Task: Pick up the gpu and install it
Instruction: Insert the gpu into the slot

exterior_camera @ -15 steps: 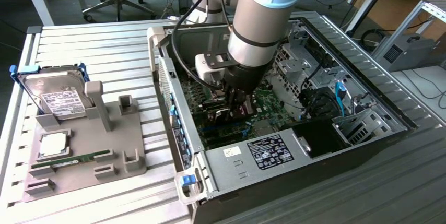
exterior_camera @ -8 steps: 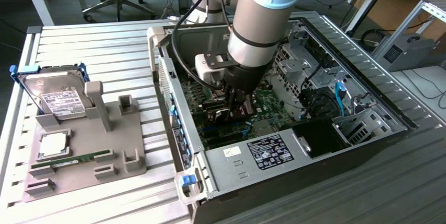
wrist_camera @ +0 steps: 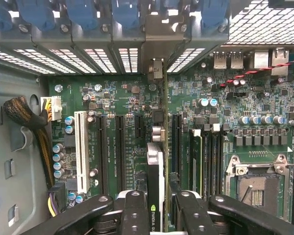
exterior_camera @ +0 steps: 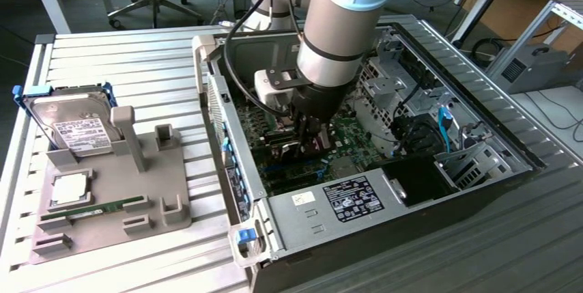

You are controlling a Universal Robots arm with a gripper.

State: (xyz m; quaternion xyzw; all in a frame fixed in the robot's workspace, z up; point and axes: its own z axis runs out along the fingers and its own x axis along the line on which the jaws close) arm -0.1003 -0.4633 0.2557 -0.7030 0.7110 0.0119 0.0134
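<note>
The robot arm (exterior_camera: 342, 26) reaches down into the open computer case (exterior_camera: 474, 163), which lies on its side on a gray table (exterior_camera: 119, 61) made of long strips. In the wrist view, the gripper (wrist_camera: 159, 208) has its two black fingers (wrist_camera: 134, 210) pressed on both sides of the gpu (wrist_camera: 155, 161), so the jaws are closed on the card and hold it. The gpu stands on its thin edge over the green motherboard (wrist_camera: 132, 98). It sits in a line between two long black slots (wrist_camera: 120, 147), and a long white slot (wrist_camera: 81, 147) is farther off to one side. The far end of the card reaches close to the back wall of the case, near a row of blue clips (wrist_camera: 39, 12). I cannot tell if the card's bottom edge is pushed into a slot or just above it. A square metal chip socket (wrist_camera: 257, 186) is on the same board, well apart from the card. In the exterior view, a gray holder (exterior_camera: 119, 197) sits on the table at the exterior view's left, well apart from the case. A silver hard drive (exterior_camera: 78, 126) with a white label stands in it, and a thin green memory stick (exterior_camera: 105, 207) lies in it lower down.
</note>
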